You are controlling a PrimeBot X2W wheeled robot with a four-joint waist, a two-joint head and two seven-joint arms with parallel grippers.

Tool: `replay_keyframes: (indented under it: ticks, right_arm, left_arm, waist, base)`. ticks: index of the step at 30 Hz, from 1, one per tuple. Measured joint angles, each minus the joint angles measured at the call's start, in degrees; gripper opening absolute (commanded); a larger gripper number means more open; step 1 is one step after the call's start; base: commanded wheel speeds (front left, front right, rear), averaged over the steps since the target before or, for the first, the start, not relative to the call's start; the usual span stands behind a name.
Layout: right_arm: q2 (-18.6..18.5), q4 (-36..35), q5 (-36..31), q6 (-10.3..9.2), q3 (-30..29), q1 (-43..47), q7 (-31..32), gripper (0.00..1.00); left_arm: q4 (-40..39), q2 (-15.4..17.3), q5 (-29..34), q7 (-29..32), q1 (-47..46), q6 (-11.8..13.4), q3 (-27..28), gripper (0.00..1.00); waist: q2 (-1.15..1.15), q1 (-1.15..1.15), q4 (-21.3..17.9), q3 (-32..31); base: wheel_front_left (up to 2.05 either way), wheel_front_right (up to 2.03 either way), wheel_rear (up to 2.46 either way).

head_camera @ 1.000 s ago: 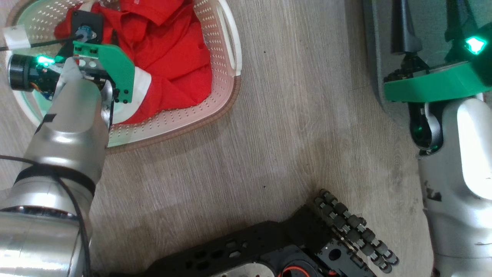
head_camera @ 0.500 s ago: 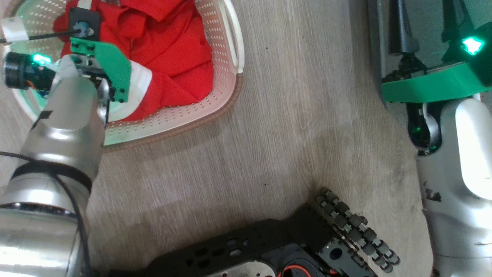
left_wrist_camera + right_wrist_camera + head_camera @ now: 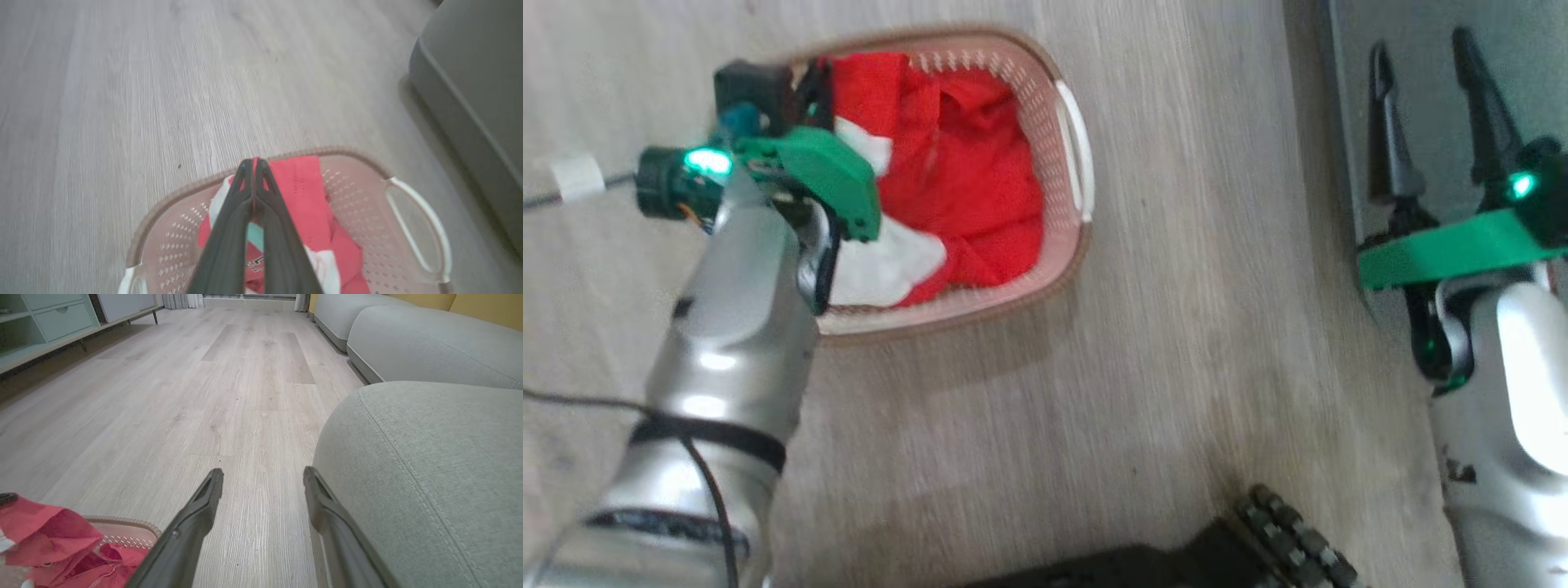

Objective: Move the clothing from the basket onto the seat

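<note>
the left gripper (image 3: 254, 161) is lifting the clothing up above the basket (image 3: 367, 192) with its fingers pressed together, pinching a fold of the clothing (image 3: 304, 192) near their tips — a sliver of red cloth shows in the slit between them. in the right wrist view that fold stands up in a peak above the basket's brown rim, while the rest of the red and white heap lies inside. the basket sits on the pale wood floor (image 3: 1176, 343), and in the head view one white handle (image 3: 1074, 147) is on the side facing the seat. the clothing fills most of the basket. a white panel of it lies just beside the green plate (image 3: 825, 175) on the left wrist.

the right gripper (image 3: 262, 471) hangs off to the robot's right, its fingers wide apart and holding nothing — one is over bare floor, the other at the rounded corner of the seat (image 3: 429, 477). the grey seat, with its stitched seam, is well apart from the basket, and a broad strip of floor lies between them. a pale cabinet (image 3: 45, 318) stands along the far left of the right wrist view.
</note>
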Motion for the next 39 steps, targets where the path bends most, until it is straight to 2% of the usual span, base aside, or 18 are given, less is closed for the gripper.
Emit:
replay_keyframes:
  ticks: [7, 16, 27, 39]
  right_arm:
    - [-0.62, 2.33, -0.02, 0.0, 0.04, 5.59, 0.01, 1.0]
    - [-1.07, 5.1, -0.09, 0.0, 0.26, 12.6, 0.01, 1.0]
    - [-1.42, 7.34, -0.77, 0.0, -0.27, 19.47, 0.01, 1.0]
    - [-1.77, 8.26, -1.08, 0.0, 0.89, 19.9, 0.01, 1.0]
  left_arm:
    - [-15.81, -0.31, -0.56, 0.0, 13.34, -0.24, 2.76, 0.0]
    - [-29.29, 0.47, -0.58, -0.01, 26.25, -0.52, 5.65, 0.0]
    - [-34.3, 2.15, -2.68, 0.62, 37.33, 0.31, 7.16, 0.0]
    - [-37.19, 2.55, -3.82, 2.54, 39.86, 0.82, 7.1, 0.0]
  waist:
    - [0.0, 0.0, 3.49, -10.1]
    - [0.0, 0.0, 6.56, -22.84]
    - [0.0, -0.01, 8.46, -34.61]
    - [0.0, 0.0, 9.62, -37.65]
  base:
    - [0.0, 0.0, 0.0]
    - [0.0, 0.0, 0.0]
    - [0.0, 0.0, 0.0]
    - [0.0, 0.0, 0.0]
